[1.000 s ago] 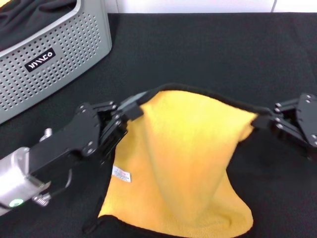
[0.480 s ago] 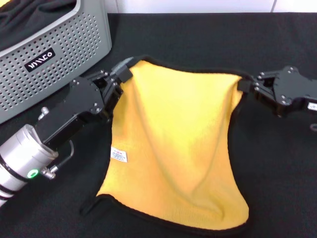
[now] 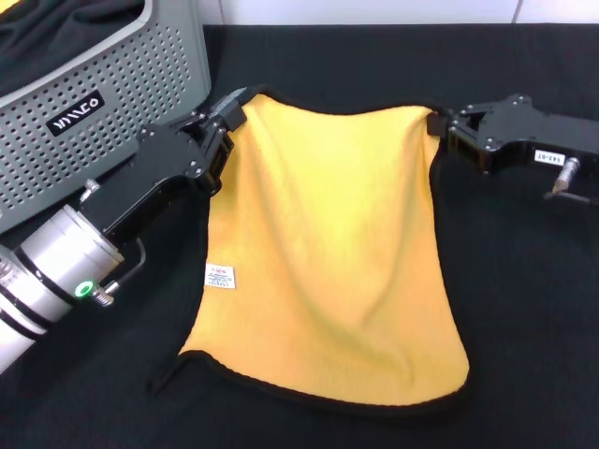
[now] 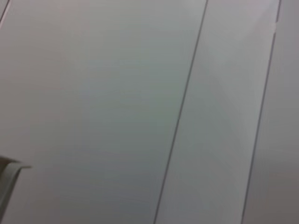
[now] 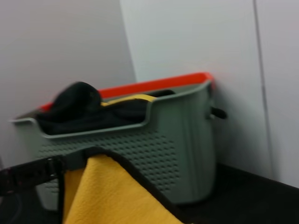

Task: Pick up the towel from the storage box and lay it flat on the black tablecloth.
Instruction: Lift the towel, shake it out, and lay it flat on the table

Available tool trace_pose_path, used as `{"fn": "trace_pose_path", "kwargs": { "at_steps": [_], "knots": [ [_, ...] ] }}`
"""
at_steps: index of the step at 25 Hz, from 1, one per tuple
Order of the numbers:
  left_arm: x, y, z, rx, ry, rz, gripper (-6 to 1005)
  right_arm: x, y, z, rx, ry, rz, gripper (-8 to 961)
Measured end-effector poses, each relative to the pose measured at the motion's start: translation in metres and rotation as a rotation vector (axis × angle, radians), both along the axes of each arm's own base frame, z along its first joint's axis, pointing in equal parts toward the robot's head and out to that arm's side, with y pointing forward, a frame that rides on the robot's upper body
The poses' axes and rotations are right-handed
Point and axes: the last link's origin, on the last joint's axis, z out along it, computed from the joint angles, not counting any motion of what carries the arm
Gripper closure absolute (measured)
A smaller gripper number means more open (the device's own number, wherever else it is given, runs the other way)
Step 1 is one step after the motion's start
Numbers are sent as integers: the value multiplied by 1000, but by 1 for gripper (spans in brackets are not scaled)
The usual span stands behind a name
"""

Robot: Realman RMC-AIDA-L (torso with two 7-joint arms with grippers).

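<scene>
Far left in the head view we have the storage box [image 3: 103, 103] at the back corner of the black tablecloth [image 3: 374, 65], with dark fabric showing over its rim; the right wrist view also shows a bit of yellow among dark cloth inside it and an orange-red edge behind. Next comes our left gripper [image 3: 227, 114], clamped on the towel's [image 3: 328, 253] far left corner, just beside the box wall. The towel itself is out of the box: far edge stretched between the two grippers and sagging a little in the middle, near part already lying on the tablecloth with soft folds, small white label [image 3: 221, 277] near its left edge, black trim curling at the near left corner. On the right, our right gripper [image 3: 442, 126] pinches the far right corner, fingers closed on the trim. The left wrist view gives only a pale wall, no use. Handling, as we judge it: light, limp, plush, no stiffness at all, so it drapes and wrinkles wherever it is not under tension; not fragile, and the pile should give decent grip, though the thin hem could slip out of a shallow pinch. Best holds look like the two adjacent corners, as now, keeping the edge taut between them so the cloth lies flat rather than bunching.
</scene>
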Motion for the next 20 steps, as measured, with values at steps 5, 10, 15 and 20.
{"fn": "trace_pose_path", "kwargs": {
  "at_steps": [5, 10, 15, 20],
  "knots": [
    [-3, 10, -1, 15, 19, 51, 954, -3, 12, -4, 18, -22, -31, 931],
    [-2, 20, -5, 3, 46, 74, 954, -9, 24, -16, 8, -58, -60, 931],
    [0, 31, -10, -10, 78, 98, 954, -12, 34, -25, 32, -117, -78, 930],
    [-2, 40, -13, -15, 108, 140, 954, -10, 41, -29, 50, -146, -113, 930]
  ]
}}
